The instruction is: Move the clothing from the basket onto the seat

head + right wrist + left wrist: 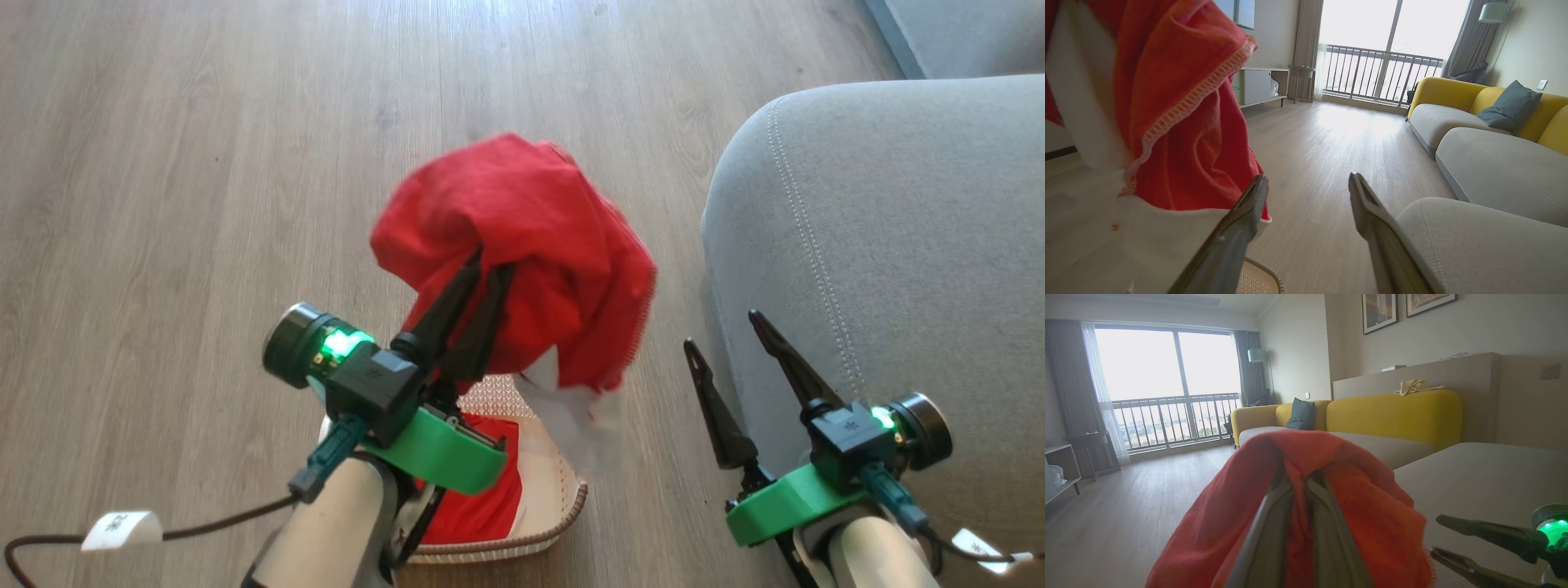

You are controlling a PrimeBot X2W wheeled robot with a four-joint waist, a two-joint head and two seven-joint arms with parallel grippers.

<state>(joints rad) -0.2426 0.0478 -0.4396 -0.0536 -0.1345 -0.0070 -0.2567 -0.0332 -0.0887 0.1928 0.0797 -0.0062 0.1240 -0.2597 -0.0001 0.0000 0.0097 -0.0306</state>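
Closest in, the left gripper (492, 265) has its two dark fingers pinched nearly together, buried in a bunched red garment (522, 229) that it holds up in the air over the floor (204, 204). The garment hangs above the basket (563, 510) and just left of the seat's (898, 245) rounded corner, apart from the cushion. From the head view you look down into the basket, which stands on the floor beside that corner, and a second red garment (482, 502) lies inside it against the near rim: two garments in all, one basket. A white patch (563, 408) dangles, blurred, from the lifted one. The right wrist view brings out that garment's white stitched hem (1188, 102) and a bit of the basket's braided rim (1267, 277) at the bottom edge. There the right gripper (1308, 179) has its fingers spread wide with nothing between them; from above it hovers at the seat's front edge. The left wrist view looks past the cloth (1306, 498) at the seat's flat top (1486, 473), a yellow backrest (1392, 416), one dark cushion (1301, 413) and two framed pictures (1380, 310) on the wall. Two white tags (122, 529) hang on the arm cables; their marks are too small to read.
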